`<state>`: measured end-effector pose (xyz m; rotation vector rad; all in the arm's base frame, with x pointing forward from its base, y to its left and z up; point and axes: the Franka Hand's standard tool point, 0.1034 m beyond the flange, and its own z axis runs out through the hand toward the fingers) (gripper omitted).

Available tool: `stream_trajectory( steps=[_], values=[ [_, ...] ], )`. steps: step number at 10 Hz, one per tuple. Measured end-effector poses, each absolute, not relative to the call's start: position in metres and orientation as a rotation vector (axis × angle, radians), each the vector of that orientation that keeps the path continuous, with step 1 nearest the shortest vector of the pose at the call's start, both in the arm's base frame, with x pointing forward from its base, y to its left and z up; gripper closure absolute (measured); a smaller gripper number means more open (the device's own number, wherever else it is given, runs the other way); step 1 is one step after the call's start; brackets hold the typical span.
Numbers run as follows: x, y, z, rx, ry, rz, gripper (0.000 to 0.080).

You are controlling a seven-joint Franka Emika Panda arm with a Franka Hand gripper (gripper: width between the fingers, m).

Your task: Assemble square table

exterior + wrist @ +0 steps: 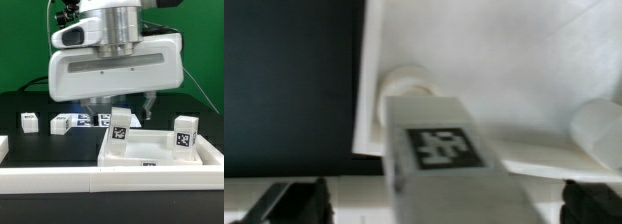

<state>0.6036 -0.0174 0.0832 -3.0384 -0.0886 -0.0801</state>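
You are on a leg-fitting step, by my reading. The square slab (200, 152) lies near the tabletop's (15, 108) front edge, toward the exterior view's right, just behind the long border bar (60, 182). Two legs stand upright on it: the near leg (441, 150) by the slab's edge, directly under your arm, and a second leg (185, 135) toward the slab's right side. Two loose legs (29, 122) wait on the tabletop toward the exterior view's left.

Your fingers (292, 204) are spread wide on either side of the near leg. I cannot tell whether they touch it. Next, I judge you must pinch that leg squarely and twist it down into its seat without tipping it.

There is no brand or readable writing. You get only black-and-white square tags (445, 148) on the legs and slab.
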Motion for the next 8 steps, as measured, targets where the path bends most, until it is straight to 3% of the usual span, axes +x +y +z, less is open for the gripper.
stream_trajectory(
  steps=[8],
  values=[
    [0.6040, -0.0256, 0.0833, -3.041, -0.081, -0.085, 0.0151]
  ],
)
